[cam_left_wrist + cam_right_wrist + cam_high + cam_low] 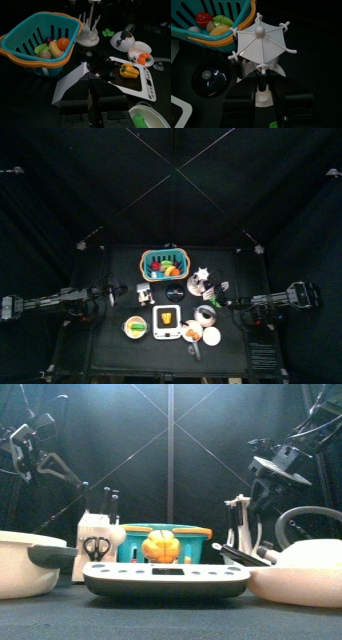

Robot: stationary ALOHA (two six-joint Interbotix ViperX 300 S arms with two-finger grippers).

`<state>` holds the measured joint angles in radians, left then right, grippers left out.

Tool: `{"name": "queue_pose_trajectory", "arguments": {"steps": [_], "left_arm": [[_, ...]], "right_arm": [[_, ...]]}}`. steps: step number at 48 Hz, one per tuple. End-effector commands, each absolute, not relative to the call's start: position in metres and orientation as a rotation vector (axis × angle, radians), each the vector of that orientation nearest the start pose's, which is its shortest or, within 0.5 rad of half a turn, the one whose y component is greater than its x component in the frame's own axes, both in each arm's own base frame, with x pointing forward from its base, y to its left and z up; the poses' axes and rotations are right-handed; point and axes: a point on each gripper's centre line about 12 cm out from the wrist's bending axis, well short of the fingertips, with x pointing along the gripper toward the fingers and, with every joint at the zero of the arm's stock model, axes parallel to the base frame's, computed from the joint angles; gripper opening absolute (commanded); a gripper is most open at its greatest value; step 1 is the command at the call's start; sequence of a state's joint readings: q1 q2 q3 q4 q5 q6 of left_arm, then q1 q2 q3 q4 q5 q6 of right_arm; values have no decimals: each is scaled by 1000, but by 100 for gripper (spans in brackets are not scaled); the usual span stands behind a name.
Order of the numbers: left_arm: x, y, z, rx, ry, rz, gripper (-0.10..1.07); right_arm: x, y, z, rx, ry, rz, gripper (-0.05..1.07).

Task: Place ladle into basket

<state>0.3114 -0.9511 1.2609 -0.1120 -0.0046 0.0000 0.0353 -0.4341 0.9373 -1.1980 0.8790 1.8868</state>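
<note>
The black desk (114, 353) is crowded, and an arm stands at each side of it: the left arm (60, 305) and the right arm (278, 299), both raised well above the things in the front view. The left gripper (93, 75) hangs over the desk's near-left part, beside a white knife block (94, 529). The right gripper (261, 82) hangs just beside the white rack (261, 42). The fingers of both grippers show in the wrist views, the right one's close at the white rack, but nothing can be clearly seen clamped in them. The teal basket (30, 30) sits at the back middle of the desk, well apart from both grippers, and holds only small fruit and vegetables (57, 46); no ladle shows in it. In front of the basket lies a white kitchen scale (167, 579) with an orange pepper (162, 544) on it, flanked by a pale bowl (20, 569) on the left and a white pot (307, 569) on the right. Dark-handled utensils (247, 549) lean at the rack. The ladle is probably among them, but I cannot pick it out for certain. By my reading the task is barely begun: the ladle is not yet grasped, and finding it, lifting it, carrying it over and letting it down into the basket all remain.
</note>
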Motion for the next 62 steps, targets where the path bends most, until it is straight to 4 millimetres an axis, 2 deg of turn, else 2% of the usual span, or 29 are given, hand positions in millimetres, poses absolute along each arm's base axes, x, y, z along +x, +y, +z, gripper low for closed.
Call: {"name": "queue_pose_trajectory", "arguments": {"steps": [1,9,21,44,48,53,56,59,62], "left_arm": [[182,59,229,-158,265,328,37],[182,59,229,-162,264,329,37],[182,59,229,-162,264,329,37],[182,59,229,-162,263,329,37],[182,59,229,-162,264,329,37],[182,59,229,-162,264,329,37],[182,59,229,-161,264,329,37],[182,59,229,-161,264,329,37],[182,59,229,-161,264,330,37]], "right_arm": [[247,-76,225,410,448,-993,56],[249,-66,229,424,447,-947,56],[244,-57,216,416,490,-927,56],[251,-49,222,432,479,-883,56],[263,-40,231,458,461,-802,56],[288,-27,249,471,417,-652,56],[306,-23,273,422,342,-563,56],[325,-36,307,338,232,-529,56],[336,-54,322,269,181,-560,56]]}}
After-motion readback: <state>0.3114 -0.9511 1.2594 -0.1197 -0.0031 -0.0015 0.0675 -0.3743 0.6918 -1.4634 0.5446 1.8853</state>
